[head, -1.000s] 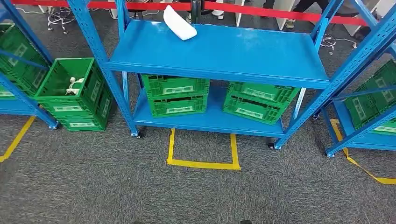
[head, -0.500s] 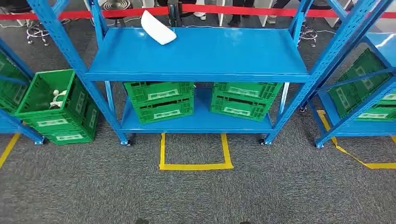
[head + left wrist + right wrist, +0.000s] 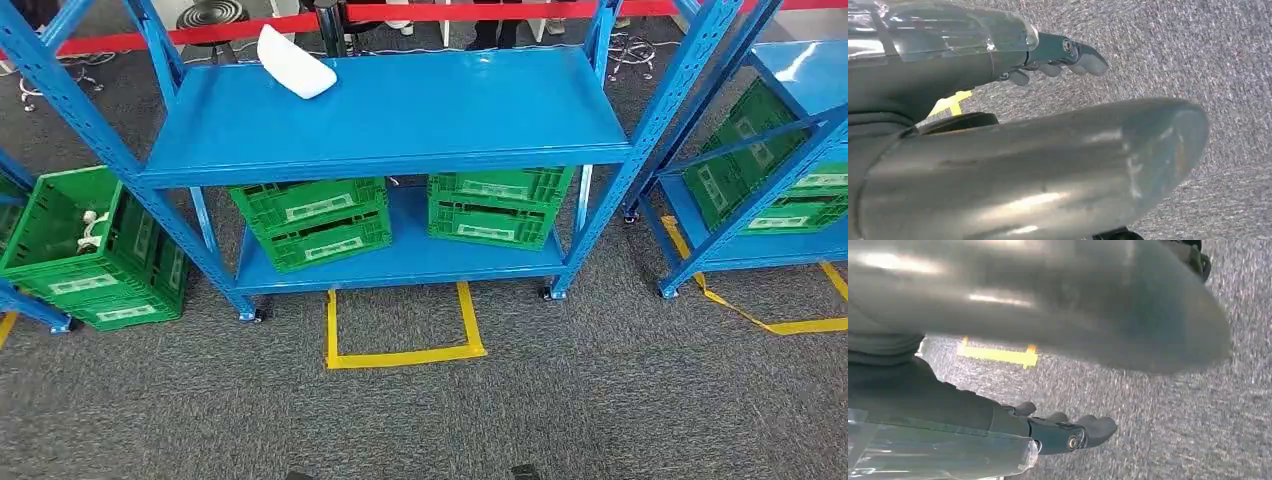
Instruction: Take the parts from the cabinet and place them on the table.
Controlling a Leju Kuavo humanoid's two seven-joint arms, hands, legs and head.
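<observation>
A white curved part (image 3: 296,63) lies at the back left of the top shelf of the blue cabinet rack (image 3: 420,110). More white parts (image 3: 90,230) sit inside a green crate (image 3: 95,285) stacked on the floor beside the neighbouring rack to the left. My left hand (image 3: 1058,60) hangs beside my body over grey carpet, its fingers loose and holding nothing. My right hand (image 3: 1063,430) hangs the same way over the carpet and holds nothing. Both hands are far from the rack.
Two stacks of green crates (image 3: 308,220) (image 3: 497,206) stand on the rack's lower shelf. Another blue rack with green crates (image 3: 770,180) is at the right. A yellow tape square (image 3: 400,355) marks the carpet before the rack. A red barrier (image 3: 230,30) runs behind.
The whole picture has shifted left and the rack looks nearer and more square-on, so the camera has moved. The white part lies in the same place on the shelf.
</observation>
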